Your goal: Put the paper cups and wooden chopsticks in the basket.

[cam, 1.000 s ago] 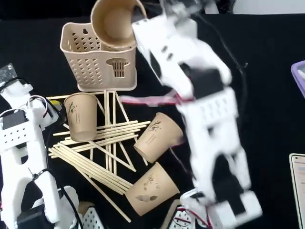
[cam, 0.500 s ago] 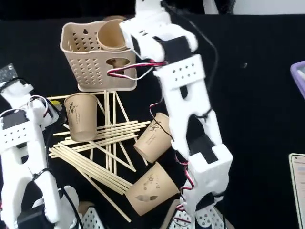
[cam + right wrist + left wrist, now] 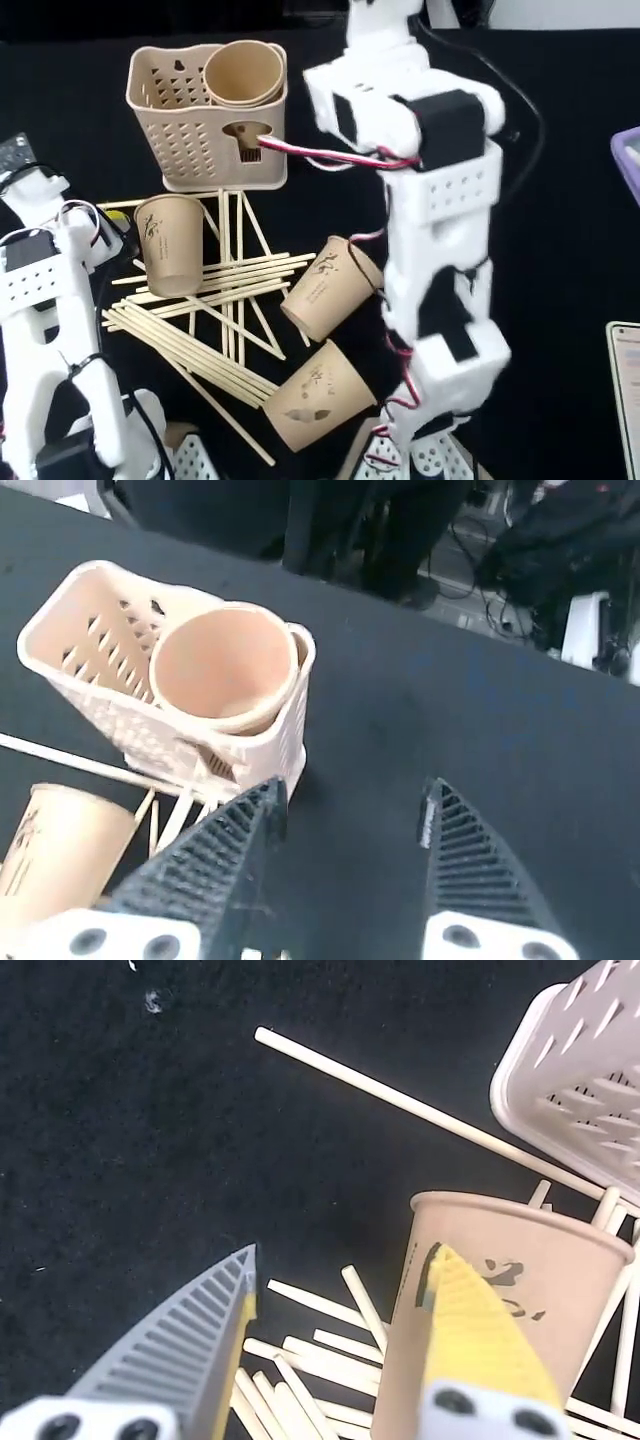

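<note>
We look down on a black bench (image 3: 570,260), with cables (image 3: 465,540) and dark clutter in the dim room past its far edge. A purple object (image 3: 628,160) sits at the right edge. The beige basket (image 3: 190,130) stands at the far left of the bench, and a paper cup (image 3: 243,73) sits mouth-up in its right end, with a second rim showing just under it. Near of the basket, a cup (image 3: 170,243) lies on its side among a loose spread of chopsticks (image 3: 200,310). To their right, another tipped cup (image 3: 328,287) lies on its side, and a third tipped cup (image 3: 315,395) lies nearer. The right arm (image 3: 440,200) rises over the middle of the bench. The right end effector (image 3: 352,785) is empty, its black fingers spread wide above bare bench just right of the basket. The cup in the basket lies to its left, apart from both fingers. The left arm (image 3: 45,330) stands at the near left. The left end effector (image 3: 345,1255) is also open wide and holds nothing. The cup among the chopsticks lies just behind one yellow-faced finger rather than between the two. The gap between them opens on bare bench and a few chopstick ends, and we cannot tell whether that finger touches the cup.
</note>
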Available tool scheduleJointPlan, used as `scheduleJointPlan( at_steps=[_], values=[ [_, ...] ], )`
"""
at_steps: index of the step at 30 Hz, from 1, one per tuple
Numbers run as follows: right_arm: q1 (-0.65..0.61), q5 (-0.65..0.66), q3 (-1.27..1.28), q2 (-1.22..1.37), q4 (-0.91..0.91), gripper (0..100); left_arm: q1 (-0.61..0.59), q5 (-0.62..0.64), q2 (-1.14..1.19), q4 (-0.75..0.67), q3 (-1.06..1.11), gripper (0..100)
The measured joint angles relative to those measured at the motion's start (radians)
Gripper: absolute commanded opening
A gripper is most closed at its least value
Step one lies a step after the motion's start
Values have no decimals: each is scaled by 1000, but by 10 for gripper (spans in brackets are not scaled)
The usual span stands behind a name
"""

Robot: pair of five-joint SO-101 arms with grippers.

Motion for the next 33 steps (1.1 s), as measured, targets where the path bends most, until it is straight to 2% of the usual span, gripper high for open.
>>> scheduleJointPlan(
  at_steps=[4,9,14,17,20,25,33],
  values=[
    [21,8,302,-199,0,219,0,0,0,0,0,273],
    [34,107,873,-506,-25,219,3,0,0,0,0,273],
    [37,232,1464,-747,-252,220,3,0,0,0,0,273],
    [37,270,1694,-789,-362,220,3,0,0,0,0,273],
    [37,282,1786,-787,-394,220,3,0,0,0,0,273],
    [35,299,1794,-727,-404,220,3,0,0,0,0,273],
    [35,466,1794,-678,-405,215,3,0,0,0,0,273]
  ],
)
